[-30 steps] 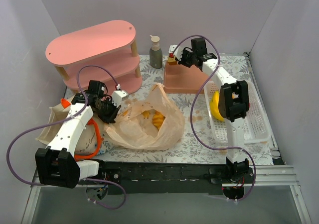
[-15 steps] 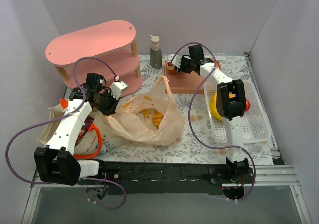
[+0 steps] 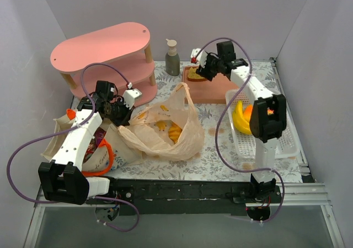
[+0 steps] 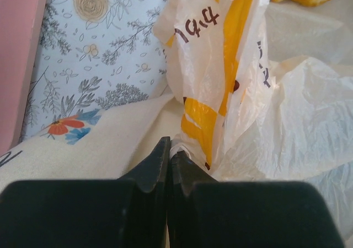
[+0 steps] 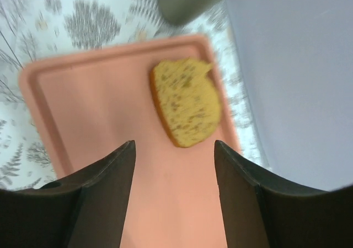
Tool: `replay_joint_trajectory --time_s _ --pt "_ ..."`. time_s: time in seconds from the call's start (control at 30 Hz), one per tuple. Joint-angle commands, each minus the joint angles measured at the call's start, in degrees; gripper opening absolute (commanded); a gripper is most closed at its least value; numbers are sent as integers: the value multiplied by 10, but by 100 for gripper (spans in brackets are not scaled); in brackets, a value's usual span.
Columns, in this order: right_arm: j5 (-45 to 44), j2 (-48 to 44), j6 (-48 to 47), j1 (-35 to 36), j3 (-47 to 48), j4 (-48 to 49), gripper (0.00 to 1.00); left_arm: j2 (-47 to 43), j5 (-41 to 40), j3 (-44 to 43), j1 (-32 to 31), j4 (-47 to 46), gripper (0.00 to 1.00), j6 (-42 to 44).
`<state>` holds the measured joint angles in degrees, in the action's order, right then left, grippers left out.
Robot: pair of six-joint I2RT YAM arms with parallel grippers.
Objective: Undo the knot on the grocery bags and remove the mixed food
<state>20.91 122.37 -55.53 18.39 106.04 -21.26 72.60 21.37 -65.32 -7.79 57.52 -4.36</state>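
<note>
- Left gripper (image 4: 170, 147): jaws pinched together on a fold of the plastic bag's rim, right above the canvas tote (image 4: 94, 143). Count this arm as busy; it holds the mouth open on the left side.
- Plastic bag (image 3: 165, 138): lies mid-table, between your two arms, with its mouth turned upward. A golden pastry (image 3: 174, 131) sits inside, just right of the left claw.
- White basket (image 3: 287, 143): stands on the right side and holds bananas (image 3: 240, 118).
- Right gripper (image 5: 174, 144): jaws wide and holding nothing, hovering over the pink tray (image 5: 94, 104) at the far edge. A bread slice (image 5: 186, 102) lies flat on the tray between and beyond the fingertips.
- Judgement: the free claw is the farther one, so you bring the right arm back, nearward and leftward, to the bag's mouth.
</note>
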Motion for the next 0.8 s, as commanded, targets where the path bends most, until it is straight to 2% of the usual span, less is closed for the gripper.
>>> replay_joint_trajectory --time_s 0.0,0.07,0.17,0.27,0.37,0.4,0.47,0.5,0.67,0.77 --pt "74 -182 107 25 40 10 67 -19 69 -17 -7 -38 0 -30" --pt "81 -233 153 65 61 3 66 -26 85 -14 -27 -60 0 -49" --pt "117 -289 148 124 56 -31 64 -32 91 -12 -50 -80 0 -50" --pt "134 -314 104 252 23 -96 53 -29 89 -16 -64 -79 0 -52" --pt "151 -332 65 319 -53 -138 41 -45 75 -2 -93 -99 0 -64" --pt "160 -335 57 332 -107 -164 35 -50 59 2 -100 -102 0 -67" --pt "164 -341 121 333 -150 -137 30 -65 33 12 -123 -108 0 -67" --pt "157 -341 117 334 -179 -142 27 -69 2 13 -133 -108 0 -68" --pt "158 -305 74 335 -198 -214 23 -101 -54 27 -187 -108 0 -76" --pt "138 -303 58 345 -250 -208 19 -118 -69 44 -208 -94 0 -60"
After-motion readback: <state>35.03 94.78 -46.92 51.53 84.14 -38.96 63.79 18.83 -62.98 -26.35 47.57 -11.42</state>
